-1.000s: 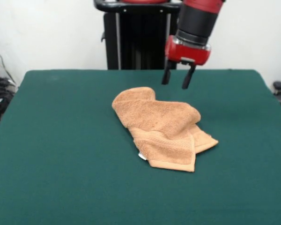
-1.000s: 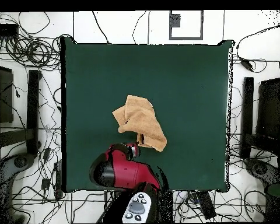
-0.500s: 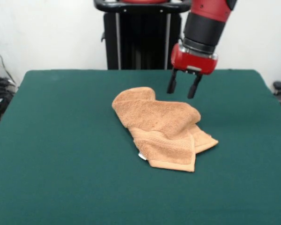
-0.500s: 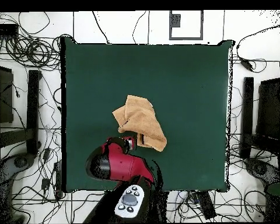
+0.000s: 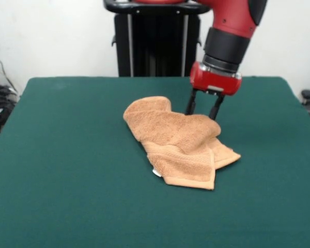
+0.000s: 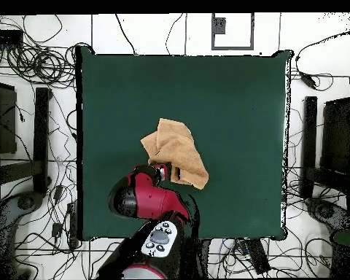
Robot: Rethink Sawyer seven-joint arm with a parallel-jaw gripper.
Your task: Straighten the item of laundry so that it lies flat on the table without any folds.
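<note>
The orange-tan towel (image 5: 178, 139) lies crumpled and folded over itself near the middle of the dark green table (image 5: 67, 181). A small white tag (image 5: 156, 172) shows at its near left edge. The towel also shows in the overhead view (image 6: 175, 152). My gripper (image 5: 202, 115) is open, its two dark fingers pointing down just behind the towel's far right hump, with the tips partly hidden behind the cloth. In the overhead view the red arm (image 6: 141, 200) covers the gripper at the towel's lower left edge.
The black pedestal (image 5: 152, 39) stands behind the table's far edge. In the overhead view, cables (image 6: 32, 65) and black stands (image 6: 309, 146) surround the table on the floor.
The gripper has moved down and to the right in the front view, from above the table behind the towel to right at the towel's far right hump. The towel has not moved.
</note>
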